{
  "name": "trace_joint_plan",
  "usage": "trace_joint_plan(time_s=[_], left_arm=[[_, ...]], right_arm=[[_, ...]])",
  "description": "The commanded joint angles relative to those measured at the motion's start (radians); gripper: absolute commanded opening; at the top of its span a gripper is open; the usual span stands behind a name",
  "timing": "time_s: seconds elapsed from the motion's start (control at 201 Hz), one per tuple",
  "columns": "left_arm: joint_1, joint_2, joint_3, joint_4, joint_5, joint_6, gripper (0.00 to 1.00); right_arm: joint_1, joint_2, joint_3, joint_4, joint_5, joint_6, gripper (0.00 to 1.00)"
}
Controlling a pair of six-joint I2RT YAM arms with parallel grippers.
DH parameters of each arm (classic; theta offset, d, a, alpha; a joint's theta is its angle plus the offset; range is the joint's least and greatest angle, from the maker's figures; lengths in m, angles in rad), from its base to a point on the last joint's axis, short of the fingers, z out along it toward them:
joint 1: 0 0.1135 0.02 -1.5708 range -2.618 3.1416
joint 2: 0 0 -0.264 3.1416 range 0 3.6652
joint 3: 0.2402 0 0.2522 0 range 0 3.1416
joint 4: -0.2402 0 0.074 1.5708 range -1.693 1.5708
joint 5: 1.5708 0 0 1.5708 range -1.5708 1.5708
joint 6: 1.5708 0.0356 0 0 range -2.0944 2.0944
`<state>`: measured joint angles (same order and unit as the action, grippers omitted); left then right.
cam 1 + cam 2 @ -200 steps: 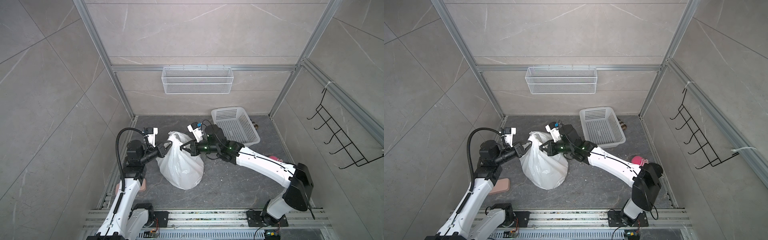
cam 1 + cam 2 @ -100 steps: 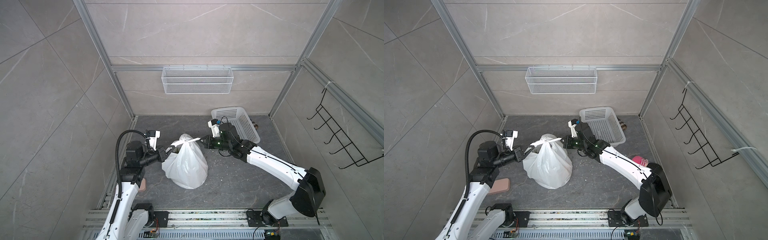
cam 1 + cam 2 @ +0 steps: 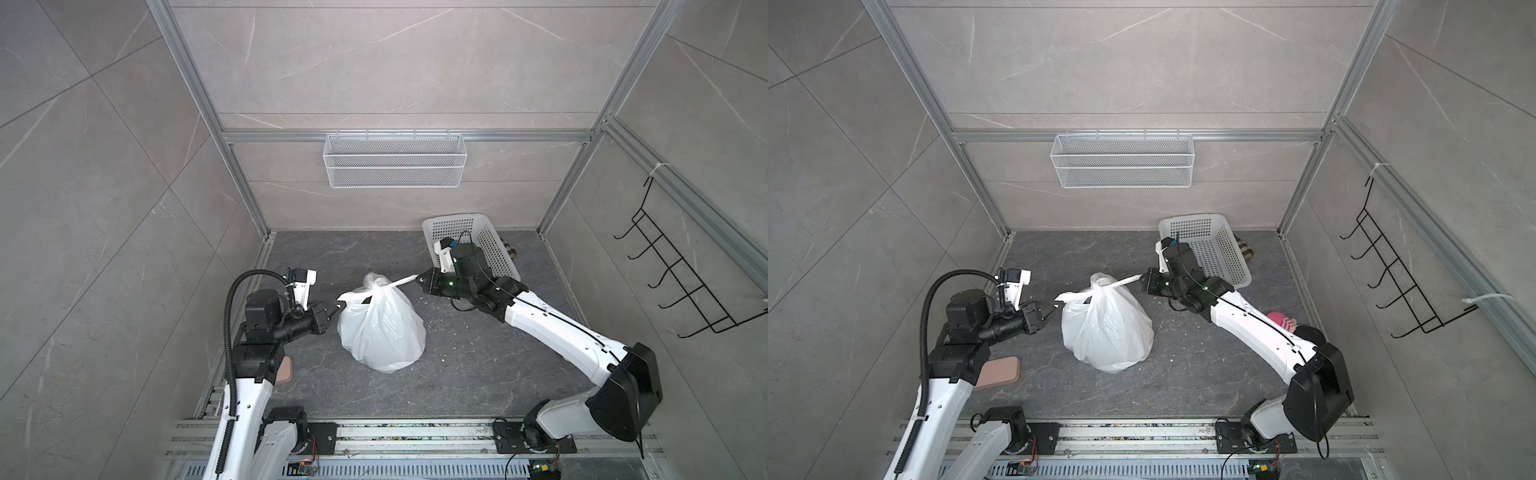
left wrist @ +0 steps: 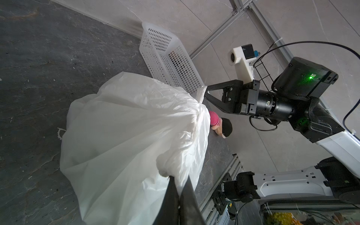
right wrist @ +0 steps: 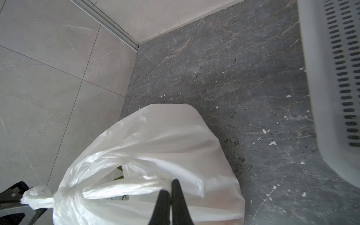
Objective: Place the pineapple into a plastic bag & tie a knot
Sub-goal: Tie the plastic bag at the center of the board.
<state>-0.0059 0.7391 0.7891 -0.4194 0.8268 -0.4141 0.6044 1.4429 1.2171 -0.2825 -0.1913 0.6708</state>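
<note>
The white plastic bag [image 3: 382, 332] stands full on the dark floor, in both top views [image 3: 1106, 328]. Its two handle strips cross in a knot [image 3: 371, 284] at its top. My left gripper [image 3: 338, 307] is shut on the strip end that runs out to the left. My right gripper [image 3: 419, 279] is shut on the other strip, which is stretched taut to the right. In the right wrist view the fingertips [image 5: 176, 183] pinch the strip, and green pineapple leaves [image 5: 119, 173] show through a gap in the bag. The rest of the pineapple is hidden.
A white perforated basket [image 3: 469, 245] lies just behind my right wrist. A wire basket [image 3: 394, 160] hangs on the back wall and a black hook rack [image 3: 681, 282] on the right wall. A tan pad [image 3: 998, 372] lies by my left arm, a pink striped thing [image 3: 1281, 321] by my right.
Both grippers have drawn apart, left one to the front, right one to the right and back. The handle strips have gone taut, the knot has bunched tight, and the bag now stands upright.
</note>
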Motion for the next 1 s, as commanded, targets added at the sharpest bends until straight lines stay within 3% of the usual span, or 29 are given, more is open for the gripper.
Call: trace_joint_plan(time_s=[0.0, 0.075, 0.289, 0.523, 0.672, 0.837, 0.931, 0.991], left_arm=[[0.046, -0.02, 0.042, 0.037, -0.005, -0.009, 0.0], [0.046, -0.012, 0.031, 0.04, -0.028, -0.009, 0.0], [0.046, 0.028, 0.009, 0.014, -0.091, 0.007, 0.0], [0.046, 0.051, 0.024, -0.097, -0.313, 0.033, 0.0], [0.047, 0.049, 0.021, -0.116, -0.395, 0.022, 0.0], [0.05, 0.049, -0.019, -0.185, -0.607, -0.046, 0.0], [0.052, 0.021, -0.077, -0.122, -0.591, -0.07, 0.0], [0.052, 0.019, -0.095, -0.061, -0.523, -0.068, 0.0]], right_arm=[[-0.104, -0.031, -0.043, -0.038, 0.187, -0.028, 0.0], [-0.104, -0.031, -0.044, -0.06, 0.184, -0.029, 0.0], [-0.121, -0.073, -0.116, -0.124, 0.335, 0.044, 0.0], [-0.138, -0.071, -0.167, -0.157, 0.419, 0.101, 0.0], [-0.139, -0.075, -0.168, -0.179, 0.483, 0.124, 0.0], [-0.141, -0.087, -0.203, -0.211, 0.573, 0.169, 0.0], [-0.143, -0.099, -0.216, -0.157, 0.529, 0.127, 0.0], [-0.144, -0.094, -0.208, -0.071, 0.387, 0.037, 0.0]])
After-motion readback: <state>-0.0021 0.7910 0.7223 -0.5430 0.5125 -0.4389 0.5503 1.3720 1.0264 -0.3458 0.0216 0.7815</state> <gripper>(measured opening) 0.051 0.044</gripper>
